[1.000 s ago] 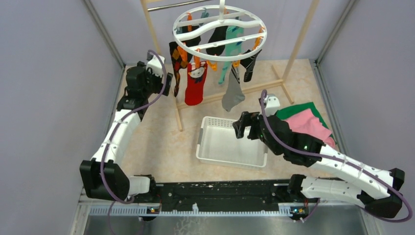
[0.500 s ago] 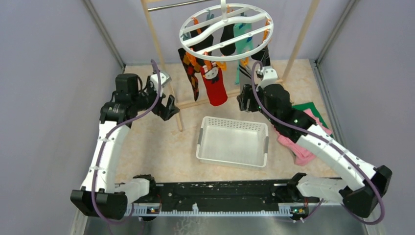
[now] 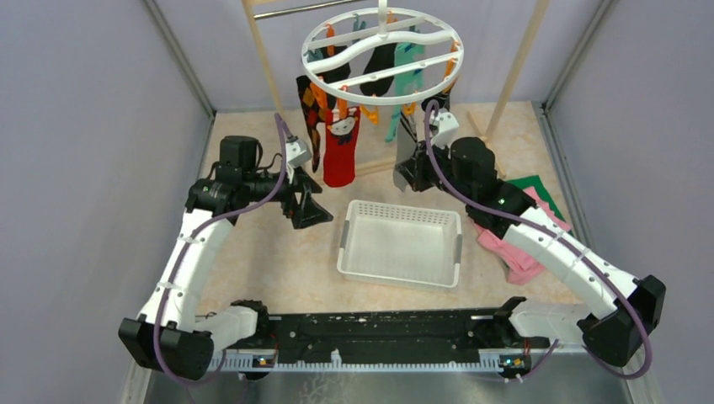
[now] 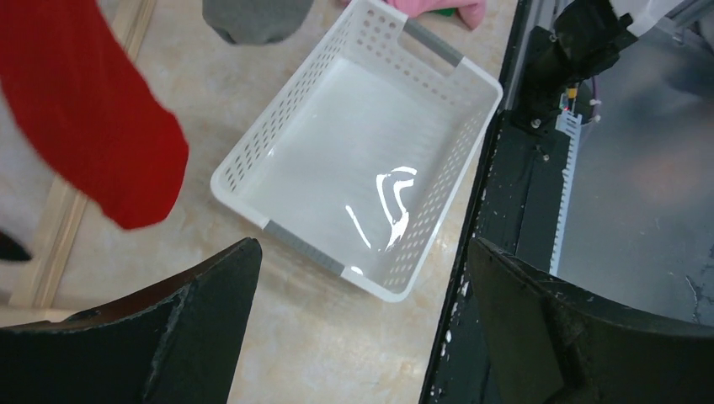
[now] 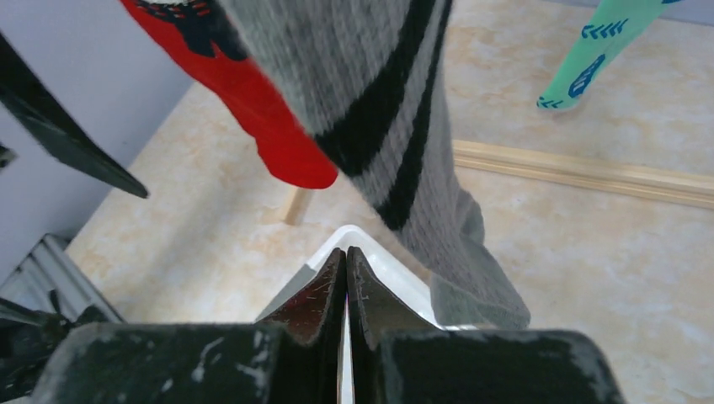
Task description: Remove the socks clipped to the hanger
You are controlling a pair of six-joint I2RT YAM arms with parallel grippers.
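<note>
Beige tabletop: one white basket; one hanger; left end effector apart; right end effector together.

Above the white perforated plastic basket, the white round plastic ring hanger loses its hook to the overhead view's top edge. Its small orange and teal clips can be told apart by colour. Behind the basket, the grey sock with black stripes is partly hidden overhead by the right arm. At the right wrist it is blurred and cropped at the top. There the right gripper covers all but a basket corner. The red sock runs off the left wrist view's left edge.
</note>
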